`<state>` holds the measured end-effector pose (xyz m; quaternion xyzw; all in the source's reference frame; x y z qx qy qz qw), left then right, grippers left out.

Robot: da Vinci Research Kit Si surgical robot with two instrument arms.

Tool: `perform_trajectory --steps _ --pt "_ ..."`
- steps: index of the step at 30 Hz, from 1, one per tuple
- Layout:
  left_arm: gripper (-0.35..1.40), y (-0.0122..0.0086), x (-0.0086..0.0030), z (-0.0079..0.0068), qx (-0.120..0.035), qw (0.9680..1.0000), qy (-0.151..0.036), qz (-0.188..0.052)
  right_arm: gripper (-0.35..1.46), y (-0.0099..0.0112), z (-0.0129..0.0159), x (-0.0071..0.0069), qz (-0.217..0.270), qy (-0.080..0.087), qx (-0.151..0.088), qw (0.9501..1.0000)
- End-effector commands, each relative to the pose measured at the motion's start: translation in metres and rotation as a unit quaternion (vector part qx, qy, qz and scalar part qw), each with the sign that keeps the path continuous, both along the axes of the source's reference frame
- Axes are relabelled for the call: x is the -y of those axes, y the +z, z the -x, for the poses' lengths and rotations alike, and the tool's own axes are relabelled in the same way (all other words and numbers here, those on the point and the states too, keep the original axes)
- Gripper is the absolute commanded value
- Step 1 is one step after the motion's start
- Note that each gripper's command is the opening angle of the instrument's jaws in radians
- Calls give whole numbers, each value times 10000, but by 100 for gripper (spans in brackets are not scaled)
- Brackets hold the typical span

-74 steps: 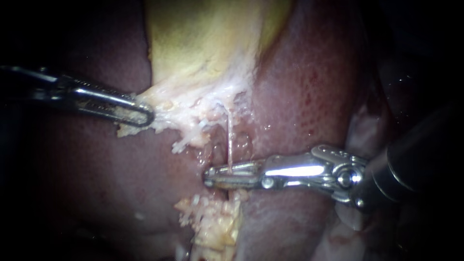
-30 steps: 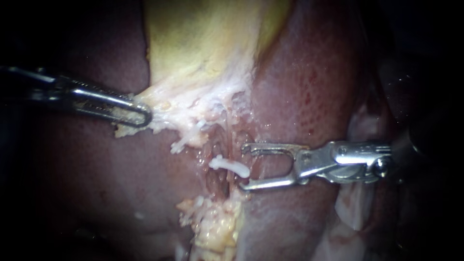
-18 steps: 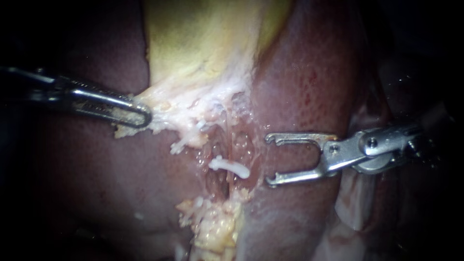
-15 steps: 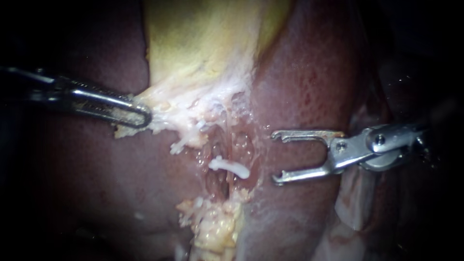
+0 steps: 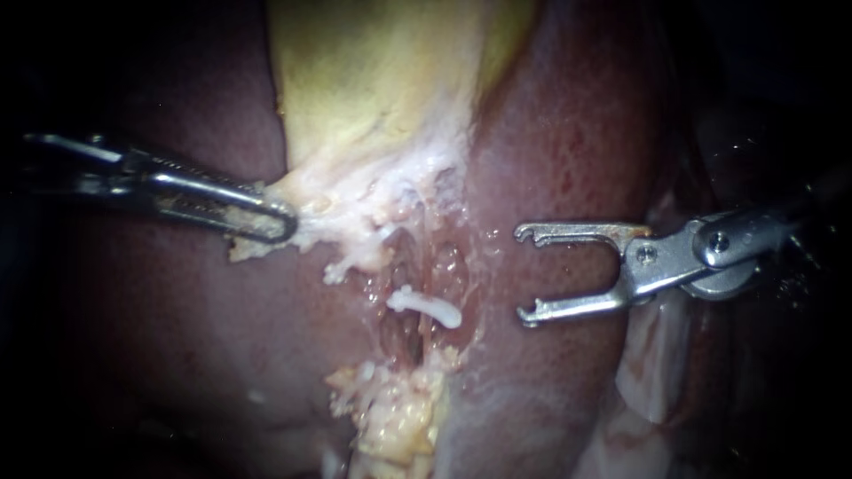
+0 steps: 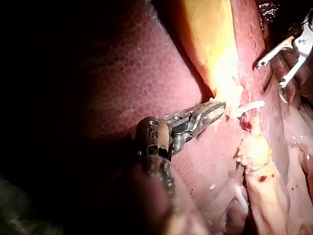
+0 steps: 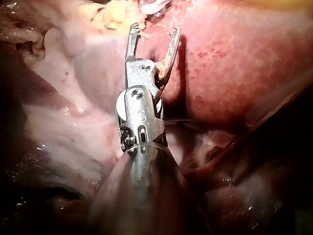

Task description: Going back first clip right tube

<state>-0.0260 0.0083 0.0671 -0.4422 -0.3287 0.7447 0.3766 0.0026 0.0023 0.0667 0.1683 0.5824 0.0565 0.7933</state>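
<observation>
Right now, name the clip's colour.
The clip is white, seen best in the endoscope view.

White clip point(image 5: 424, 306) set, right instrument point(image 5: 524, 273) clear of it.
Its pincer gapes empty over the liver point(image 5: 568, 160), right of the clip; the left instrument point(image 5: 277, 220) clamps pale tissue point(image 5: 333, 208) at the gallbladder point(image 5: 373, 80) edge.

Endoscope close over liver point(image 5: 177, 337); wrist cams face fwd, all sharing clip point(image 5: 424, 305).

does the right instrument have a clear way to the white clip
Probably yes: the right instrument sits beside the clip, apart from it, only bare liver between; the left instrument grips the gallbladder beyond it.
</observation>
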Motion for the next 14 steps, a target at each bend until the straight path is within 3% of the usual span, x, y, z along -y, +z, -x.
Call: perform_trajectory --steps 1,7,14 --pt "-35 4 0 4 -12 10000 2 4 50 0 0 0 28 -10 -7 10000" --pt "-35 18 4 17 3 10000 40 11 50 0 1 0 27 -15 -10 10000" --pt "-35 18 4 17 3 10000 43 15 50 -1 1 1 55 -24 -16 10000"
